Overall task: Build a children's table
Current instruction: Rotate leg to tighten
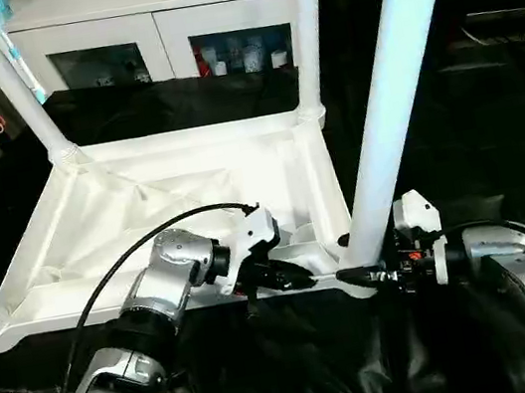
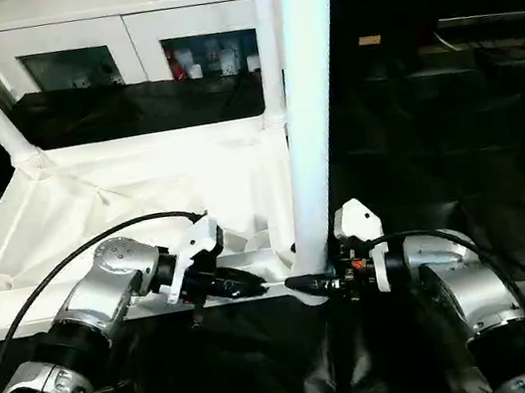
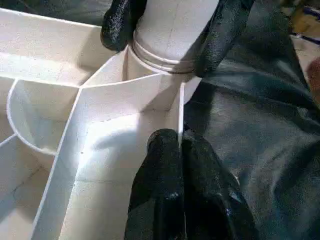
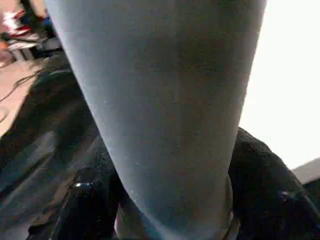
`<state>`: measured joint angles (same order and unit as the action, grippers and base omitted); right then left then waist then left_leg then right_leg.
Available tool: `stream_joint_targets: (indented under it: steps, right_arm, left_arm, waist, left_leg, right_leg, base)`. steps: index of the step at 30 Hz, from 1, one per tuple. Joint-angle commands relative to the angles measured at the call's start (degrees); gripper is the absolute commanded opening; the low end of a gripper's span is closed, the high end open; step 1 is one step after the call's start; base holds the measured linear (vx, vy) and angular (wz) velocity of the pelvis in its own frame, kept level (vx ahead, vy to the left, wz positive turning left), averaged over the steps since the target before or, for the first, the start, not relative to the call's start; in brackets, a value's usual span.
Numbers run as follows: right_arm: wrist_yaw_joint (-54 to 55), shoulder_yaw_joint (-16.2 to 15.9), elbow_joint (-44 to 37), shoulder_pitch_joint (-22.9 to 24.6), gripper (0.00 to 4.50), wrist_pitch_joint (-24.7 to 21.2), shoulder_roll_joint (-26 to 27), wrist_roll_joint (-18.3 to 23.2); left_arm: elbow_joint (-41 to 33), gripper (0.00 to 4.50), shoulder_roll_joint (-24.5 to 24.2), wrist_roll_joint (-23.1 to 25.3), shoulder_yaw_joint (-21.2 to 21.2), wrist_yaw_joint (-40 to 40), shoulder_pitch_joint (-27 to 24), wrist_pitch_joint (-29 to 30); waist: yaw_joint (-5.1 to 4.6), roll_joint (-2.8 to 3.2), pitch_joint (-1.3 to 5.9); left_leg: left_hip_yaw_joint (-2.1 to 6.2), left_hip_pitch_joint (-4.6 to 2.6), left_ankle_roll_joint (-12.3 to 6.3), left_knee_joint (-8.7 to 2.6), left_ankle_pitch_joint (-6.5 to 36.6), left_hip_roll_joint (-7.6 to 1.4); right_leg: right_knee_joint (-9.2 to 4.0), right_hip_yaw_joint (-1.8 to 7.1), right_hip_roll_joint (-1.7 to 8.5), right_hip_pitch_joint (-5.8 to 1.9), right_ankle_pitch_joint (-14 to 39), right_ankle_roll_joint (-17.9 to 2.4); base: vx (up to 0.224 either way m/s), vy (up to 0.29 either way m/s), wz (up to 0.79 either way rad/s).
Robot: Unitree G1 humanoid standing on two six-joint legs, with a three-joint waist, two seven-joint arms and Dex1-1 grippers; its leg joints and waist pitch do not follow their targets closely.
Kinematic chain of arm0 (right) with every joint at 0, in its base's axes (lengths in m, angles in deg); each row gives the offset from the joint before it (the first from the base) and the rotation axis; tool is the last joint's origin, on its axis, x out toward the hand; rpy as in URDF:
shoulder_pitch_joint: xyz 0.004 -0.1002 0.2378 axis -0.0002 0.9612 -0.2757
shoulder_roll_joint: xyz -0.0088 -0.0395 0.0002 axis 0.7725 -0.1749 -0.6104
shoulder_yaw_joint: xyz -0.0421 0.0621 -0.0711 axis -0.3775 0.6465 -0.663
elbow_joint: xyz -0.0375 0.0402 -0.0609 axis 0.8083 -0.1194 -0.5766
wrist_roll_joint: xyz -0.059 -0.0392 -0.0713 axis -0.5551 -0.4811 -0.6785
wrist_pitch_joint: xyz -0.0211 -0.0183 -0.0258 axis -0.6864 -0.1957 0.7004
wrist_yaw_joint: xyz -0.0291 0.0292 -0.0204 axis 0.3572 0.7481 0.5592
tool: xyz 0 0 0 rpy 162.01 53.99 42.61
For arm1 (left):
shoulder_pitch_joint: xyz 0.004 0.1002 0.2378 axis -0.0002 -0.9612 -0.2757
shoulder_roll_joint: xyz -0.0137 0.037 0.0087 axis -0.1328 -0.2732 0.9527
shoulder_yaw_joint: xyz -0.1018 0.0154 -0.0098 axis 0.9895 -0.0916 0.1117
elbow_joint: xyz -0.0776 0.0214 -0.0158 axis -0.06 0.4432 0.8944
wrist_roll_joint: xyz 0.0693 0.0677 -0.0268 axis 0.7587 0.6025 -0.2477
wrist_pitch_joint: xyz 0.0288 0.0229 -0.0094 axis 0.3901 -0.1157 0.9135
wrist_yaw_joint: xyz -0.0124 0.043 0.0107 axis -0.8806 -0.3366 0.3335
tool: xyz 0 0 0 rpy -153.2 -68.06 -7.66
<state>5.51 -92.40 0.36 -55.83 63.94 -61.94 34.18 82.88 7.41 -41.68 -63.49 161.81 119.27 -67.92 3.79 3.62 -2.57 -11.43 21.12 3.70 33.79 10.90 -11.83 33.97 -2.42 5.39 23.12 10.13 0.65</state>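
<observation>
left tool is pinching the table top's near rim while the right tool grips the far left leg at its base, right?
Not quite. The left tool does pinch the table top's near rim, as the left wrist view shows. But the right tool straddles the base of the near right leg, not the far left one; the left eye view shows this.

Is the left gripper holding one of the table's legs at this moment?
No, the left gripper pinches the tabletop's rim, beside the leg.
</observation>
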Motion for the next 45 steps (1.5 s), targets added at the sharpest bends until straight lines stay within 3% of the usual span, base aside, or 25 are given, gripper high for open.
stream_joint_targets:
  steps: [1, 4, 6, 8, 10, 13, 15, 18, 25, 30, 31, 35, 37, 45]
  right_arm:
    - [7.61, -1.4, 4.66, -0.83, 2.58, 0.68, 3.81, -3.23]
    - [11.89, -0.89, 6.92, -1.9, 2.58, 1.39, 5.3, -4.41]
    - [17.65, 0.0, 9.67, -3.45, 2.57, 1.14, 7.48, -5.31]
    - [23.29, 1.1, 12.13, -4.99, 2.57, 0.32, 9.79, -5.78]
    - [30.5, 2.77, 14.8, -7.0, 2.56, -1.4, 13.43, -6.0]
    - [32.12, 2.51, 15.97, -8.14, 2.56, -0.6, 16.41, -6.41]
    - [30.7, 2.84, 15.46, -8.37, 3.12, 0.77, 17.91, -5.12]
    - [29.79, 3.09, 15.08, -8.45, 3.48, 1.12, 18.23, -4.27]
    - [26.43, 2.78, 13.89, -7.91, 4.16, 1.69, 15.75, -3.87]
    - [11.73, 0.14, 5.49, -2.87, 4.16, 0.09, 6.93, -2.32]
    - [11.3, 0.04, 5.23, -2.7, 4.16, 0.08, 6.66, -2.27]
    - [4.81, -1.14, 1.31, -0.31, 4.16, -0.78, 2.55, -0.8]
    - [2.33, -1.57, 0.24, 0.43, 4.16, -1.06, 1.09, -0.59]
    - [-3.54, -2.99, -3.44, 2.19, 3.42, -2.96, -2.77, -0.18]
  left_arm:
    - [1.03, 0.0, 3.89, -0.75, 1.86, -6.64, 3.01, -0.38]
    - [2.38, 0.0, 5.03, -0.32, 2.34, -9.69, 3.91, -0.35]
    - [4.1, 0.0, 6.71, 0.15, 3.14, -14.43, 5.27, -0.16]
    - [5.7, 0.0, 8.44, 0.56, 4.03, -19.46, 6.64, 0.12]
    - [7.01, 0.0, 10.77, 0.95, 4.84, -25.48, 8.05, 0.58]
    - [7.26, 0.0, 12.74, 1.25, 4.92, -28.17, 8.48, 0.68]
    - [6.19, 0.0, 13.28, 0.73, 4.66, -26.49, 7.95, 0.39]
    - [5.62, 0.0, 13.31, 0.46, 4.42, -25.27, 7.52, -0.02]
    - [5.02, 0.0, 12.26, 0.47, 3.56, -22.5, 6.38, -1.13]
    - [3.96, 0.0, 8.48, 0.22, 1.98, -14.72, 4.91, -3.38]
    - [3.92, 0.0, 8.36, 0.22, 1.94, -14.46, 4.87, -3.46]
    - [2.44, 0.0, 5.87, -0.54, 1.24, -8.46, 3.87, -3.69]
    - [1.59, 0.0, 4.55, -0.99, 0.81, -5.43, 3.38, -3.55]
    - [-0.48, 0.0, 0.28, -2.1, -0.17, 3.34, 2.0, -2.9]
  waist:
    - [-0.21, -1.19, 3.18]
    - [-0.95, -1.32, 3.0]
    - [-1.13, -1.24, 3.01]
    - [-1.55, -1.21, 3.08]
    - [-1.7, -0.95, 3.03]
    - [-1.92, -1.11, 3.27]
    - [-1.71, -1.11, 3.4]
    - [-1.63, -0.96, 3.49]
    - [-1.65, -0.94, 3.38]
    - [-0.96, -0.95, 3.44]
    - [-0.65, -0.95, 3.43]
    - [0.01, -0.83, 3.45]
    - [-0.1, -0.77, 3.41]
    - [0.05, -0.86, 3.42]
  left_leg:
    - [0.5, -0.39, -3.66, -4.09, 13.31, -1.02]
    - [0.78, -0.53, -2.03, -4.39, 15.56, -0.81]
    - [0.8, -0.58, -2.51, -4.39, 16.05, -0.86]
    - [0.76, -0.68, -1.63, -4.32, 16.3, -0.6]
    - [0.86, -0.44, -1.61, -4.4, 15.73, -0.62]
    - [0.86, -0.35, -1.96, -4.27, 14.86, -0.61]
    - [0.73, -0.22, -3.25, -4.12, 13.79, -0.57]
    - [0.73, -0.19, -4.12, -4.1, 12.4, -0.7]
    - [0.69, -0.3, -3.96, -4.17, 14.03, -0.76]
    - [0.62, -0.04, -5.65, -4.0, 12.1, -0.87]
    - [0.55, -0.25, -5.83, -3.96, 12.21, -1.01]
    - [0.52, -0.28, -5.61, -3.99, 12.25, -1.25]
    - [0.54, -0.2, -5.46, -4.07, 12.44, -1.26]
    - [0.48, -0.24, -5.67, -4.0, 11.94, -1.29]
  right_leg:
    - [-4.37, 1.26, 2.4, -2.4, 15.29, -14.48]
    - [-4.97, 1.18, 2.38, -2.41, 21.21, -12.37]
    - [-5.2, 1.31, 2.42, -2.28, 21.87, -11.77]
    - [-5.25, 1.19, 2.28, -2.09, 22.4, -11.67]
    - [-5.15, 1.18, 2.29, -2.22, 21.59, -11.69]
    - [-5.09, 1.17, 2.24, -2.34, 19.31, -11.89]
    - [-4.91, 1.21, 2.26, -2.52, 16.48, -12.56]
    - [-4.59, 1.14, 2.24, -2.61, 13.78, -13.54]
    - [-4.74, 1.17, 2.26, -2.63, 15.07, -13.73]
    - [-4.39, 1.17, 2.23, -3.0, 11.82, -14.26]
    - [-4.48, 1.17, 2.19, -2.88, 11.93, -14.26]
    - [-4.23, 1.23, 2.29, -2.82, 11.83, -14.77]
    - [-4.13, 1.19, 2.27, -2.79, 11.65, -15.07]
    - [-4.02, 1.2, 2.33, -2.77, 11.02, -15.51]
  base:
    - [0.0, 0.0, 0.0]
    - [0.0, 0.0, 0.0]
    - [0.0, 0.0, 0.0]
    - [0.0, 0.0, 0.0]
    - [0.0, 0.0, 0.0]
    - [0.0, 0.0, 0.0]
    - [0.0, 0.0, 0.0]
    - [0.0, 0.0, 0.0]
    - [0.0, 0.0, 0.0]
    - [0.0, 0.0, 0.0]
    - [0.0, 0.0, 0.0]
    - [0.0, 0.0, 0.0]
    - [0.0, 0.0, 0.0]
    - [0.0, 0.0, 0.0]
